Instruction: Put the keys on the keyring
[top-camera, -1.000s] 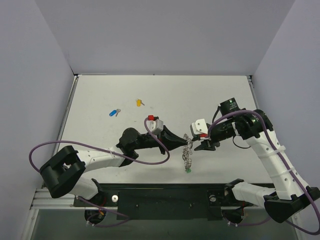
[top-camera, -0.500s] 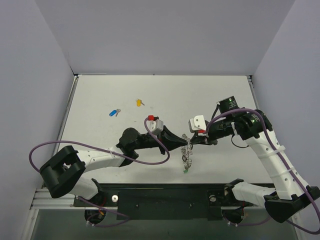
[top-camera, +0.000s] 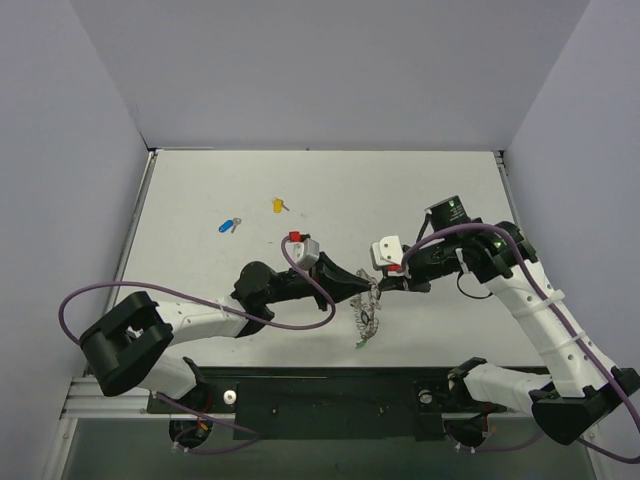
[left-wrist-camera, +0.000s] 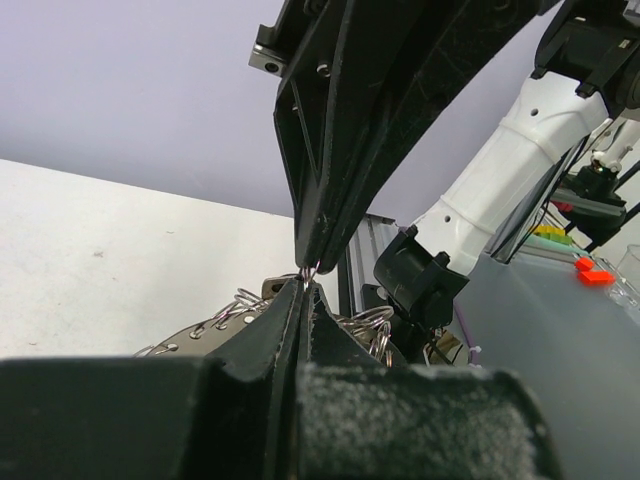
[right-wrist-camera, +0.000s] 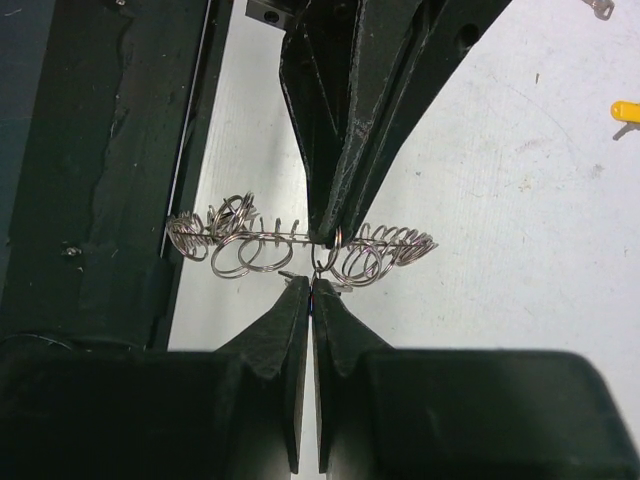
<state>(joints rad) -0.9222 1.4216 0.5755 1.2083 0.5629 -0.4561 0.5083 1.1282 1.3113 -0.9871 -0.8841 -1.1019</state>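
Observation:
A bundle of silver keyrings (top-camera: 366, 318) hangs between my two grippers over the near middle of the table, with a green key (top-camera: 360, 345) at its lower end. My left gripper (top-camera: 370, 289) is shut on a ring at the top of the bundle. My right gripper (top-camera: 384, 287) meets it tip to tip, shut on a ring of the same bundle. In the right wrist view the rings (right-wrist-camera: 245, 240) spread sideways above my shut right gripper (right-wrist-camera: 313, 283). In the left wrist view my left gripper (left-wrist-camera: 304, 284) pinches a wire loop. A blue key (top-camera: 229, 225) and a yellow key (top-camera: 279, 205) lie on the table at the far left.
A black rail (top-camera: 330, 385) runs along the table's near edge, just below the hanging rings. Grey walls close in the table on three sides. The yellow key also shows at the right edge of the right wrist view (right-wrist-camera: 625, 109).
My right gripper has come in from the right and closed on the ring bundle. Both grippers and the bundle have shifted a little to the left. The blue and yellow keys have not moved.

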